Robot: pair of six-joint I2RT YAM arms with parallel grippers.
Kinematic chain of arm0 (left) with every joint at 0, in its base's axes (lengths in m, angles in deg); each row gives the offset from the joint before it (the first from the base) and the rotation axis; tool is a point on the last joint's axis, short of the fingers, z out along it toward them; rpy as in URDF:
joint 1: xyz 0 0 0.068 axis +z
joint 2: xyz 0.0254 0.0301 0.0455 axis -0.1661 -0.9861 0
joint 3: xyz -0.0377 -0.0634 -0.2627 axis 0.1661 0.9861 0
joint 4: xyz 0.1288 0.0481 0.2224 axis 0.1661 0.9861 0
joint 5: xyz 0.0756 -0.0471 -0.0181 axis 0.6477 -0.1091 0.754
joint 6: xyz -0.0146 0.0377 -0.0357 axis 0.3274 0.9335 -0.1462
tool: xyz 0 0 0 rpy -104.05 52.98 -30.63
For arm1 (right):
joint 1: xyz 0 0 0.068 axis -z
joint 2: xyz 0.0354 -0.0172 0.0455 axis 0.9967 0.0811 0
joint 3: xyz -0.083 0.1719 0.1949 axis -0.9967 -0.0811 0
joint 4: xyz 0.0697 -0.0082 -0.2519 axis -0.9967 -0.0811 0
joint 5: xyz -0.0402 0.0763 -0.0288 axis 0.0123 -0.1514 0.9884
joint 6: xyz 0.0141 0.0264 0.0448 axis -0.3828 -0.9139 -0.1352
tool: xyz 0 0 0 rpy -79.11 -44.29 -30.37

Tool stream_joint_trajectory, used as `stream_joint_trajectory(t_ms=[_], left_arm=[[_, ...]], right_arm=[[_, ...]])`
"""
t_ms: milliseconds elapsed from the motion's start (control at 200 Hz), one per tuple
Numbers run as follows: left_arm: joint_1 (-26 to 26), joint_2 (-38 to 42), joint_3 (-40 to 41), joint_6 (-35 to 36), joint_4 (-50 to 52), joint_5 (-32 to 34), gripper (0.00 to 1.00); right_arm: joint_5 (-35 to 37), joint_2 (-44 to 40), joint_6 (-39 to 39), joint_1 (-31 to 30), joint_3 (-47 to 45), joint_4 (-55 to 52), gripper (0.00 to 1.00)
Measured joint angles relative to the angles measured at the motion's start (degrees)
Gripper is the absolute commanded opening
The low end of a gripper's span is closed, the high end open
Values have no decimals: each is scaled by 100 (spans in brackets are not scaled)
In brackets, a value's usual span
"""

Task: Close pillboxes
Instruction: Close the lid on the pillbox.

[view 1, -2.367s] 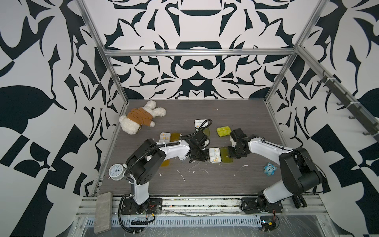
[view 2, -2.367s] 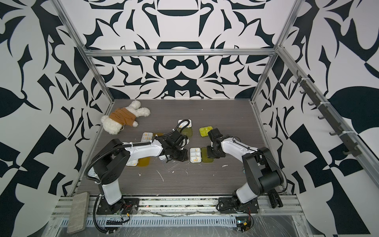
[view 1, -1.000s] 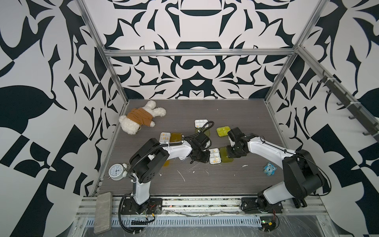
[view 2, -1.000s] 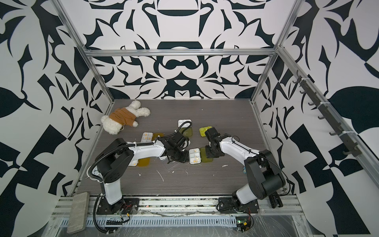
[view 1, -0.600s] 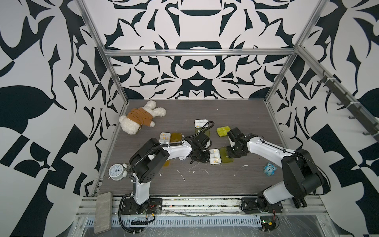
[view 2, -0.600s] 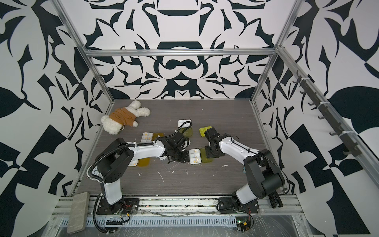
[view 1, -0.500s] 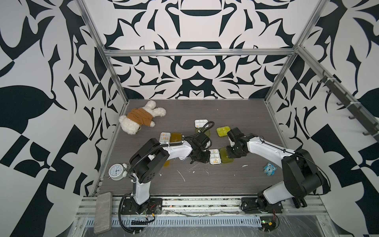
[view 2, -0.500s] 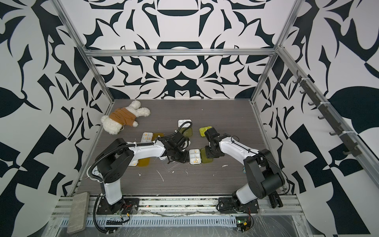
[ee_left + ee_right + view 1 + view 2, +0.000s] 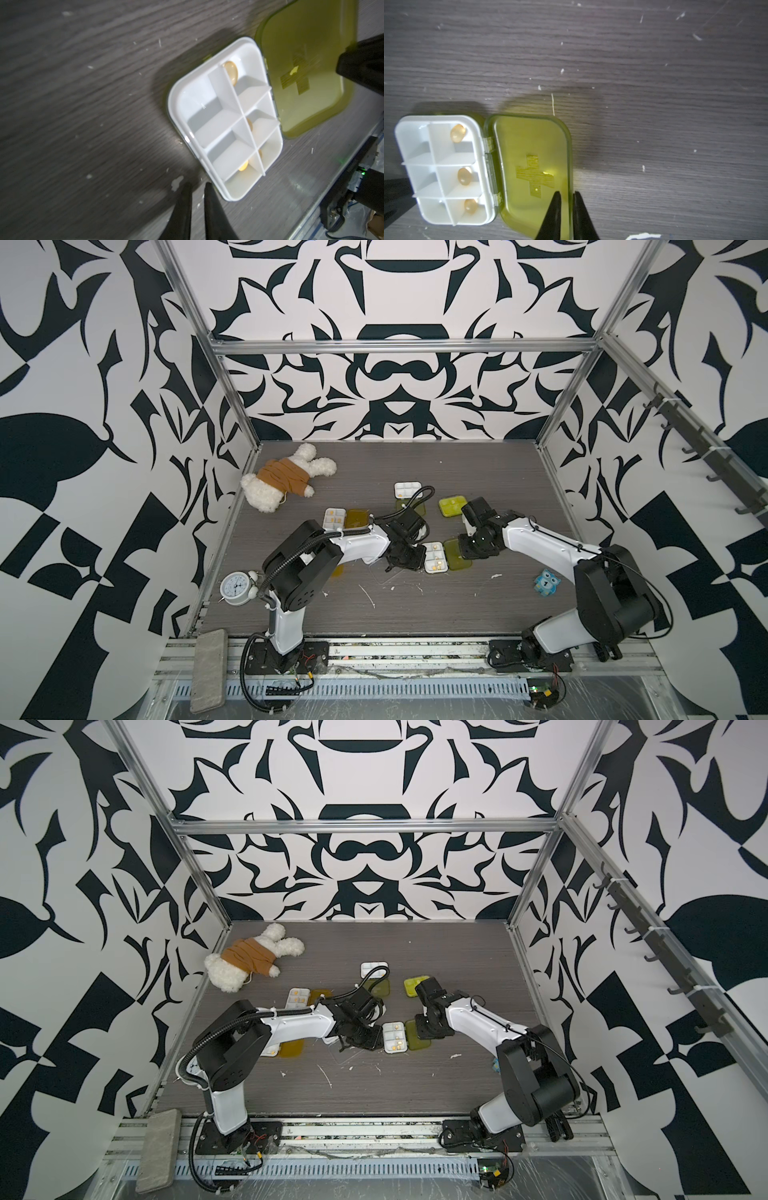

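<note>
Pillbox (image 9: 442, 170) lies open on the surface (image 9: 654, 104). The right claw (image 9: 566, 199) straddles its lid (image 9: 529, 166) rim; I cannot tell if it is clamped. The left claw (image 9: 197, 187) is narrowly apart and empty beside it.

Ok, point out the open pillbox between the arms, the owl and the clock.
open pillbox (image 9: 435, 557): in a top view, on its white tray.
owl (image 9: 547, 581): in a top view, on its body.
clock (image 9: 235, 585): in a top view, on its dial.

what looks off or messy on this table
White scraps litter the table toward its front edge, like chipped debris. The plush bunny lies flopped at the back. The capsules sit inside the open pillbox; none seen spilled.
</note>
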State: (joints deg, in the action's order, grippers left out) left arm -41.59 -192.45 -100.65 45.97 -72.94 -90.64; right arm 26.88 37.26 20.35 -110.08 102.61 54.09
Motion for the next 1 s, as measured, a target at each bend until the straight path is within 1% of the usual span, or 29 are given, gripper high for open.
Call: stream_joint_trajectory(t_ms=[180, 655, 1000], left_arm=[[-2, -2, -17, 17, 55, 31, 17], [-2, -2, -46, 39, 109, 66, 17], [-4, -9, -59, 44, 127, 72, 17]], right_arm=[[-157, -232, 0, 0, 0, 4, 16], [-326, -356, -24, 0, 22, -2, 17], [-560, -439, -46, -2, 107, -20, 25]])
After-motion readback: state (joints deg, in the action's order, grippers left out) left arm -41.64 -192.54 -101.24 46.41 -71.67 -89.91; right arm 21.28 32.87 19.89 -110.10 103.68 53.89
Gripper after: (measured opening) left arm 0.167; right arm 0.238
